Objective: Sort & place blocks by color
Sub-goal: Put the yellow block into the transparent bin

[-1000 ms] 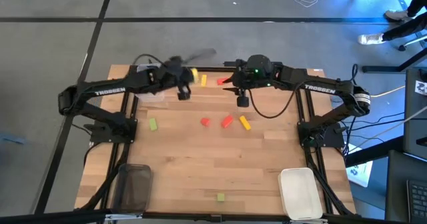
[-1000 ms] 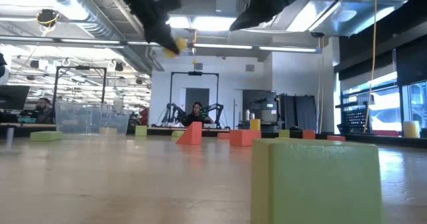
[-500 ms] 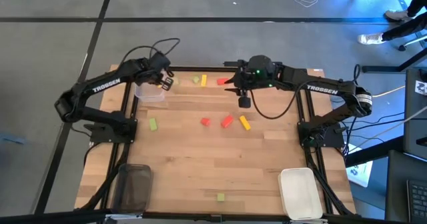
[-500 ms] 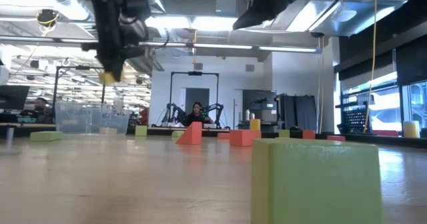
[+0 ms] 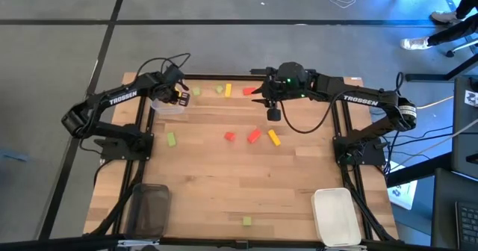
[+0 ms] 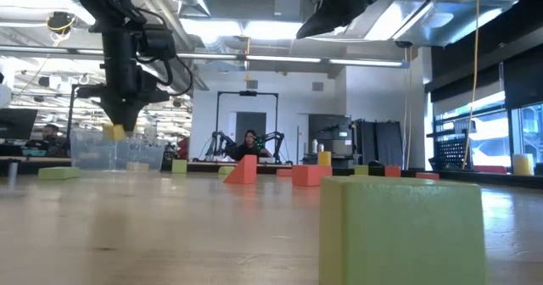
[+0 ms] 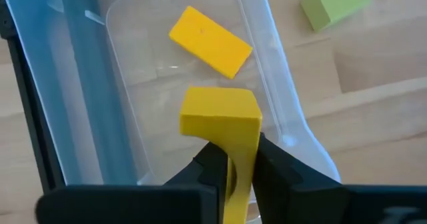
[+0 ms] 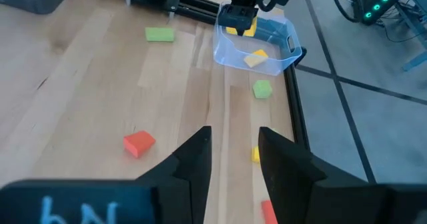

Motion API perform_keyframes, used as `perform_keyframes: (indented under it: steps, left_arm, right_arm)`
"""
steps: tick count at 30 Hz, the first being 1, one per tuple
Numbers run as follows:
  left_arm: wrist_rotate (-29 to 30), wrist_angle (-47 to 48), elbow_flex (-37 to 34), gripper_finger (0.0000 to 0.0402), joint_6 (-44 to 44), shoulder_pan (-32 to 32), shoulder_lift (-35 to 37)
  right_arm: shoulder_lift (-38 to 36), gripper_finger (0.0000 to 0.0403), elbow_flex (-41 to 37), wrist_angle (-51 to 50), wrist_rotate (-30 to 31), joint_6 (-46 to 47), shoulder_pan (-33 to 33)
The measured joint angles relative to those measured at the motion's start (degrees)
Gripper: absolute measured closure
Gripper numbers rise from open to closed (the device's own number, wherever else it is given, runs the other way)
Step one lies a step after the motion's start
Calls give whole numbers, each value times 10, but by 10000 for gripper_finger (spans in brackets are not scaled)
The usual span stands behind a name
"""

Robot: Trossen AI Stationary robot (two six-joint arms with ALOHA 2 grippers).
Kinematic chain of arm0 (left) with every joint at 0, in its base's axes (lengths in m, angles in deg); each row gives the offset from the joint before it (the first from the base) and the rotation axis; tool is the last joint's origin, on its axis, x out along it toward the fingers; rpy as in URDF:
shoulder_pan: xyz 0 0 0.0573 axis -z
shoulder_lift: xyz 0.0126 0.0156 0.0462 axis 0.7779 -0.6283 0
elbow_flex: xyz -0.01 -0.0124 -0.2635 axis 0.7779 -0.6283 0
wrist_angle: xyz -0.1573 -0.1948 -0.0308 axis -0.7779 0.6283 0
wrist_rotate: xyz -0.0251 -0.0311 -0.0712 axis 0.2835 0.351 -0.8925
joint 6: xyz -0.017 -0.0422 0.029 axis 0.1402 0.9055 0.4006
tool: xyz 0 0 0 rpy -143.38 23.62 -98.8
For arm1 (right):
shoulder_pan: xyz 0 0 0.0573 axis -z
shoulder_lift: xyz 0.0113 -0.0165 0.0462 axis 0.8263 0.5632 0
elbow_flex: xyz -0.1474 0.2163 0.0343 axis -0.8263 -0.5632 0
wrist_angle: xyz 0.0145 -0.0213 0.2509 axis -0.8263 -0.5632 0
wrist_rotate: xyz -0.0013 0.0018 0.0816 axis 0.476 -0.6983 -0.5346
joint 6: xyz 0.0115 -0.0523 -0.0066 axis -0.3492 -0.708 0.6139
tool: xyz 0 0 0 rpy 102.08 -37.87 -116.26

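One yellow block [image 7: 221,117] sits pinched in the left tool [image 7: 230,159] over the clear tray [image 7: 280,91]; release low, inside its walls.

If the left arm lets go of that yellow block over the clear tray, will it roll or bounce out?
Rolling looks unlikely: the yellow block between the left gripper fingers is an arch with flat outer faces and a curved hollow in one side. It appears rigid and small, so probably light. It might hop slightly, yet the clear tray walls should likely contain it, like the yellow piece already inside.
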Motion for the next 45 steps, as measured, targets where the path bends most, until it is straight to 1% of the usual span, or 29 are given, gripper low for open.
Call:
perform_keyframes:
  steps: [4, 11, 15, 17, 19, 21, 23, 25, 27, 31, 36, 39, 43, 45]
  left_arm:
    - [11, -1, 0, 344, -1, 0, 0]
    - [11, -1, 0, 344, 2, 0, 0]
    - [1, 0, 1, 343, 2, 0, 4]
    - [-17, 1, 10, 343, -6, 3, 10]
    - [-29, -1, 23, 343, -24, 9, 22]
    - [-34, -1, 37, 342, -39, 17, 36]
    - [-44, -1, 50, 342, -52, 25, 51]
    - [-47, -2, 61, 342, -59, 35, 65]
    - [-47, -1, 68, 342, -59, 44, 80]
    - [-47, 0, 76, 342, -59, 62, 107]
    - [-47, -1, 78, 342, -63, 83, 130]
    - [-47, -1, 78, 342, -63, 91, 134]
    - [-47, -1, 78, 342, -64, 95, 134]
    - [-47, -1, 78, 342, -63, 95, 134]
  right_arm:
    - [0, 279, 0, 0, 0, 0, 0]
    - [0, 279, 0, 0, 0, 2, 0]
    - [0, 279, 0, -2, 0, 60, 0]
    - [0, 279, 0, -23, -1, 56, 0]
    - [0, 279, 0, -62, -17, 17, 0]
    - [0, 279, 0, -89, -27, 0, 0]
    - [0, 279, 0, -104, -19, 5, 0]
    - [0, 279, 0, -111, 9, 15, -4]
    - [1, 279, 6, -138, 23, 11, -9]
    - [0, 279, 13, -172, 25, 9, -22]
    - [1, 280, 13, -250, 25, 1, -43]
    - [1, 292, 13, -276, 25, 0, -60]
    - [1, 330, 13, -288, 25, 1, -76]
    - [1, 346, 13, -285, 29, 16, -83]
